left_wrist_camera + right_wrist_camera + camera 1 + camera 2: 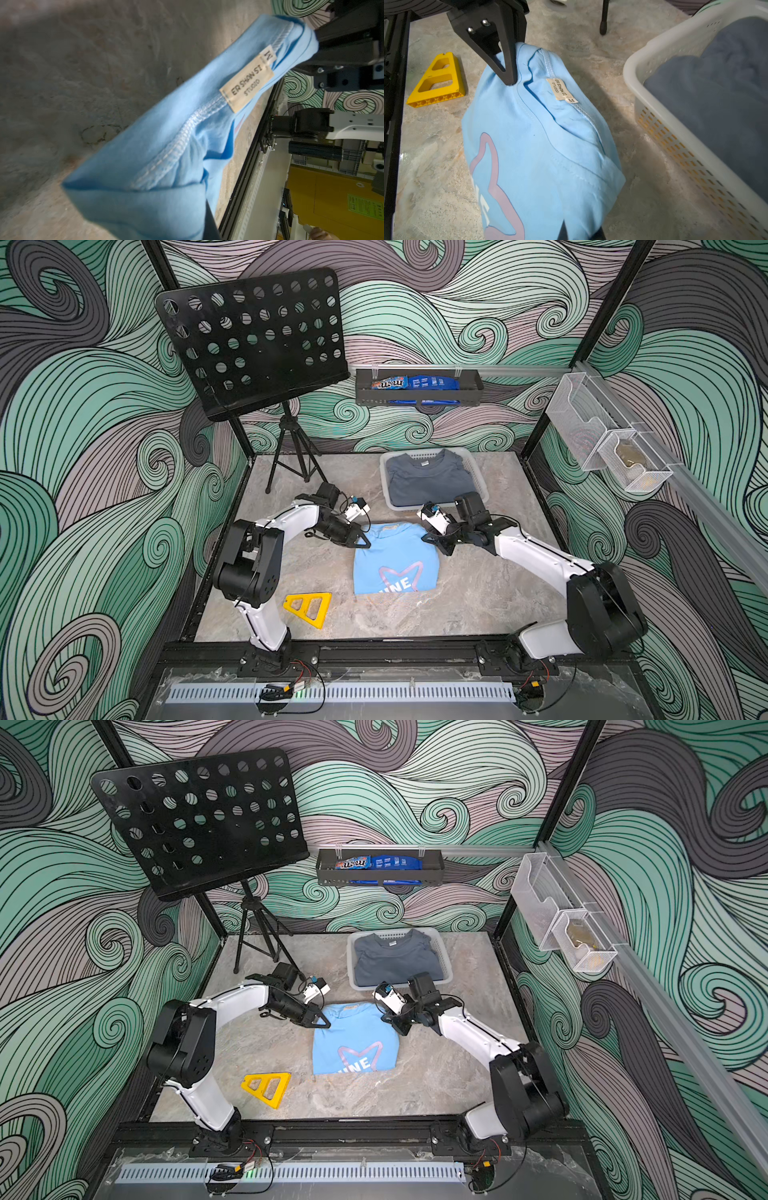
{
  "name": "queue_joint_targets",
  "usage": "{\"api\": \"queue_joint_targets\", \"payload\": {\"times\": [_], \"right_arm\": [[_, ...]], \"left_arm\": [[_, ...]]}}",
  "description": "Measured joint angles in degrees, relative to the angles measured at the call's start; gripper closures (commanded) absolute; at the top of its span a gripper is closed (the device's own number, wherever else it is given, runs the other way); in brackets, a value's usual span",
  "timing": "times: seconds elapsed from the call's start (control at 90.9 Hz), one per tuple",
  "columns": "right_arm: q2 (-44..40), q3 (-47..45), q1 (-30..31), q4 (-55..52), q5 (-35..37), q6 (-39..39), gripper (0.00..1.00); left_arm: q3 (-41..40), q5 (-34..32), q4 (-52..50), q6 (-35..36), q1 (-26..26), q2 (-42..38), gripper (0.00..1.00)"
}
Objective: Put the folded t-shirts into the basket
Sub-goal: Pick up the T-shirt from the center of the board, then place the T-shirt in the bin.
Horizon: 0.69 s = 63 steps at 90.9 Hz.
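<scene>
The left gripper (365,544) is pinched shut on 1 collar-end corner of the light blue folded cloth t-shirt (395,562), and the right gripper (433,540) on the other. The shirt is being lifted off the marbled table (478,593), just before the white perforated plastic basket (479,479), where a slate grey folded t-shirt (428,483) is held. If only top layers are caught, the fold may be lost on lifting, and the trailing hem snagged on the near rim.

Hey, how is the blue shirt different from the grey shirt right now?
The blue shirt is being lifted off the table; the grey shirt sits inside the basket. The blue shirt has a print; the grey shirt looks plain. The left gripper and right gripper pinch the blue shirt; nothing touches the grey shirt. Both are folded.
</scene>
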Motion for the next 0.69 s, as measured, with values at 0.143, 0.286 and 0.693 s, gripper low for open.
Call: {"api": "queue_joint_targets", "payload": {"times": [0.143,0.286,0.693], "right_arm": [[-5.5,2.0,-1.5,-1.9,-0.6,-0.6,1.00],[-9.4,6.2,-3.8,-3.1,-0.9,-0.6,1.00],[-5.4,25.5,-10.8,-5.6,1.4,0.4,1.00]], "left_arm": [[0.1,2.9,0.2,-0.7,0.0,-6.0,1.00],[2.1,4.4,2.3,-3.8,-0.1,-11.6,1.00],[15.4,-1.5,16.3,-17.5,-4.7,-12.0,1.00]]}}
